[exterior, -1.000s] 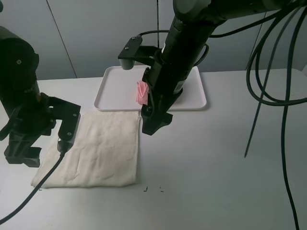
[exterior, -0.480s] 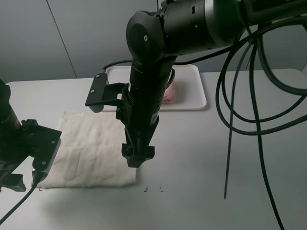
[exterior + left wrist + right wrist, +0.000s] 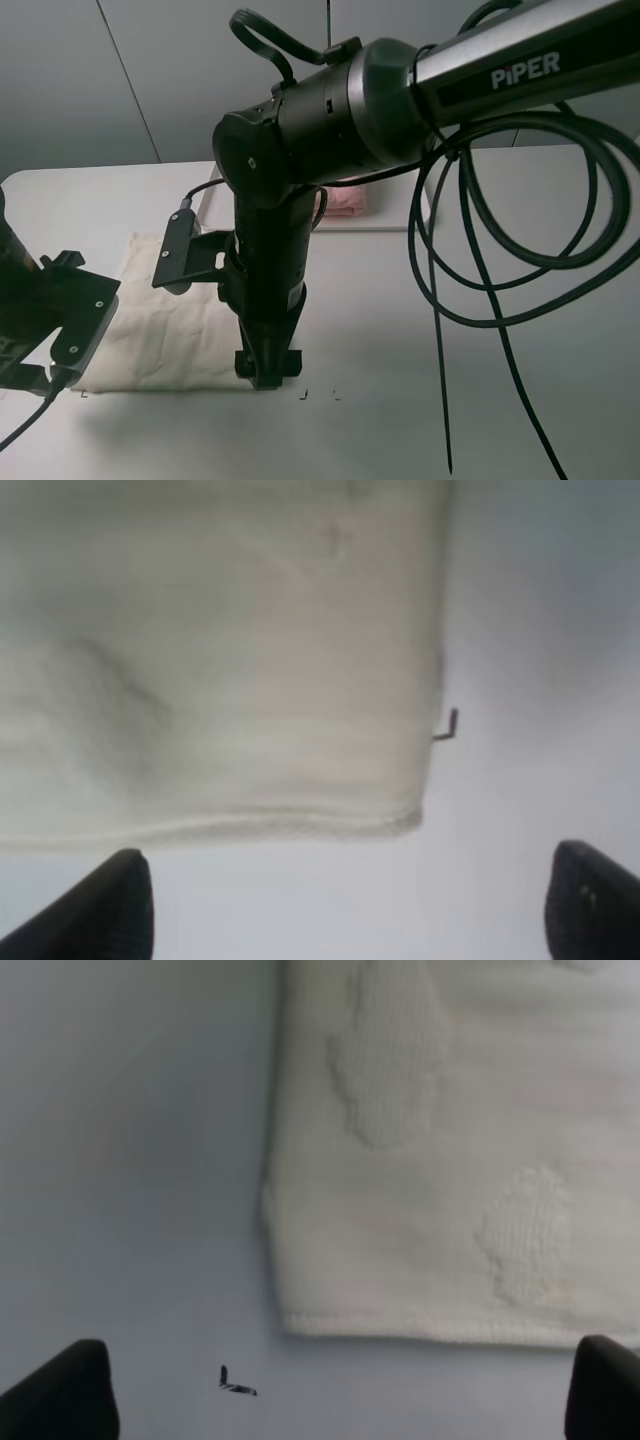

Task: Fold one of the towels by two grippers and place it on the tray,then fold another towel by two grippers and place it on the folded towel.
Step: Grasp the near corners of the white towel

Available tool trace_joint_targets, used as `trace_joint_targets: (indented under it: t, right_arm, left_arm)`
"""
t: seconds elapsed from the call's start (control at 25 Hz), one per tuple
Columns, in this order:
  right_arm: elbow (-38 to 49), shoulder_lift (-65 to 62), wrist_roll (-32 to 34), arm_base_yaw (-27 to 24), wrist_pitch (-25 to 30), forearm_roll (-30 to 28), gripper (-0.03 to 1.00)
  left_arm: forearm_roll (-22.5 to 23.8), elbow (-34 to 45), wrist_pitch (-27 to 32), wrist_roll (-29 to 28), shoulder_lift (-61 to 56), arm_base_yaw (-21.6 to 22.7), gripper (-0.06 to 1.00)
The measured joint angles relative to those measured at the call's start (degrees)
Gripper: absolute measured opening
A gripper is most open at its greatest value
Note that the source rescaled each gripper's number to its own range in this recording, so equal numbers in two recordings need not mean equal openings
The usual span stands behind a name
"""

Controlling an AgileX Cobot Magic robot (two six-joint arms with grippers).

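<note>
A white towel [image 3: 170, 320] lies flat on the table at the front left. A folded pink towel [image 3: 345, 200] lies on the white tray [image 3: 398, 218] at the back. My right gripper [image 3: 265, 372] reaches across and hovers open over the white towel's near right corner [image 3: 290, 1315]; its fingertips [image 3: 70, 1390] straddle the edge and hold nothing. My left gripper [image 3: 62, 362] hovers open over the near left corner [image 3: 410, 818], with its fingertips [image 3: 120, 900] apart and empty. The towel fills much of both wrist views.
Small black corner marks [image 3: 305, 395] sit on the table just off the towel's near corners; they also show in the left wrist view [image 3: 447, 725] and the right wrist view [image 3: 235, 1382]. Black cables [image 3: 450, 300] hang from the right arm over the table's right half.
The right arm has left the tray and pink towel and come forward and down to the white towel's near right corner. The left arm has moved down to the near left corner.
</note>
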Motion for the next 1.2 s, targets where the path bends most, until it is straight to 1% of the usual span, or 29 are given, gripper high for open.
trace_joint_targets:
  t: [0.12, 0.32, 0.52, 0.72, 0.96, 1.2]
  right_arm:
    - [0.0, 0.81, 0.1, 0.24, -0.35, 0.0, 0.97]
    - [0.0, 1.72, 0.25, 1.21, -0.94, -0.25, 0.97]
    - [0.0, 1.72, 0.25, 1.54, -1.51, -0.35, 0.97]
    - [0.0, 1.72, 0.25, 1.67, -1.62, 0.14, 0.97]
    - [0.0, 1.72, 0.25, 1.67, -2.28, 0.48, 0.97]
    - [0.0, 1.96, -1.36, 3.31, -3.24, 1.61, 0.97]
  left_arm:
    - [-0.45, 1.23, -0.95, 2.44, 0.67, 0.57, 1.0]
    - [-4.31, 1.92, -3.13, 4.89, 1.0, 0.66, 1.0]
    - [-4.68, 4.58, -3.52, 7.35, 1.43, 0.66, 1.0]
    - [-4.68, 4.82, -5.07, 7.57, 1.93, 0.66, 1.0]
    - [-4.6, 4.82, -5.25, 7.45, 2.07, 0.66, 1.0]
    - [-4.35, 4.82, -5.21, 6.77, 2.39, 0.66, 1.0]
